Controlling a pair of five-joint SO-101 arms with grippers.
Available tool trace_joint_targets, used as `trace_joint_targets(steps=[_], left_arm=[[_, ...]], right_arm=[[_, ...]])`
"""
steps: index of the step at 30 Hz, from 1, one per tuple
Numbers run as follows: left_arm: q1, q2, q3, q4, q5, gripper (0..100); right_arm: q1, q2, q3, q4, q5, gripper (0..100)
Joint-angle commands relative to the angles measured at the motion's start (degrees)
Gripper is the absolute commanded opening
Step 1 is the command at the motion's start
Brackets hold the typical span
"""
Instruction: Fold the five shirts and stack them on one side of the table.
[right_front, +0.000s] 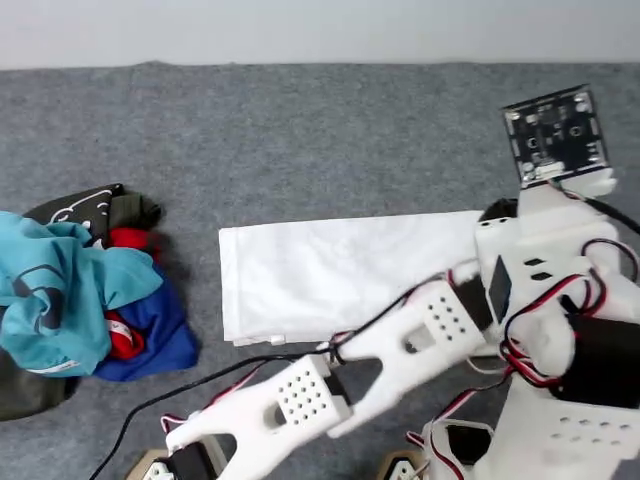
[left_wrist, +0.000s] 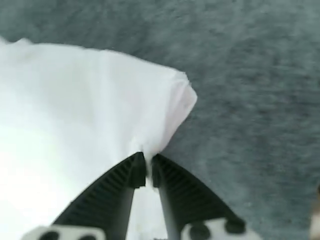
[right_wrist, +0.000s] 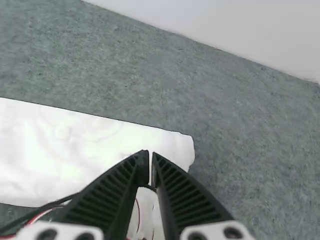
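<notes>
A white shirt (right_front: 340, 270) lies folded into a long rectangle in the middle of the grey table. My left gripper (left_wrist: 145, 172) is shut on the edge of the white shirt (left_wrist: 75, 110), close to one corner, with fabric pinched between its fingers. The left arm (right_front: 300, 400) stretches from the front edge toward the shirt's right end. My right gripper (right_wrist: 150, 162) is shut, raised over the right corner of the white shirt (right_wrist: 75, 145), and I see nothing held in it. A loose pile with a teal shirt (right_front: 50, 290), a blue one (right_front: 150, 340), a red one (right_front: 130, 240) and a black one (right_front: 85, 205) sits at the left.
The grey table (right_front: 330, 140) has open room behind the white shirt, up to the pale wall (right_wrist: 240, 25). The right arm's body (right_front: 560, 300), with red and black wires, crowds the front right. A black cable (right_front: 150, 405) runs along the front.
</notes>
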Motion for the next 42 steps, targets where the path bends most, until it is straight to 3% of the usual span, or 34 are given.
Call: trace_joint_targets(steps=[1,21,28,32,42], left_arm=[[-2.46,-0.97,-2.68,-0.09,-2.11,1],[-10.11,1.23,-1.19,-13.1,-4.13,1],[-10.29,3.6,-1.45,-13.1,-3.87,7],[-11.34,3.69,-3.21,-12.75,1.58,13],[-13.8,3.78,-3.56,-10.64,1.58,14]], right_arm=[[-2.24,-0.13,-0.35,-1.1,-0.18,1.8],[-3.3,-0.22,4.48,-5.49,-0.53,1.8],[-3.12,-0.84,4.48,-4.79,-0.53,1.8],[-3.03,-0.84,4.4,-3.38,-0.26,1.8],[-3.03,-0.84,4.4,-2.77,-0.18,1.8]])
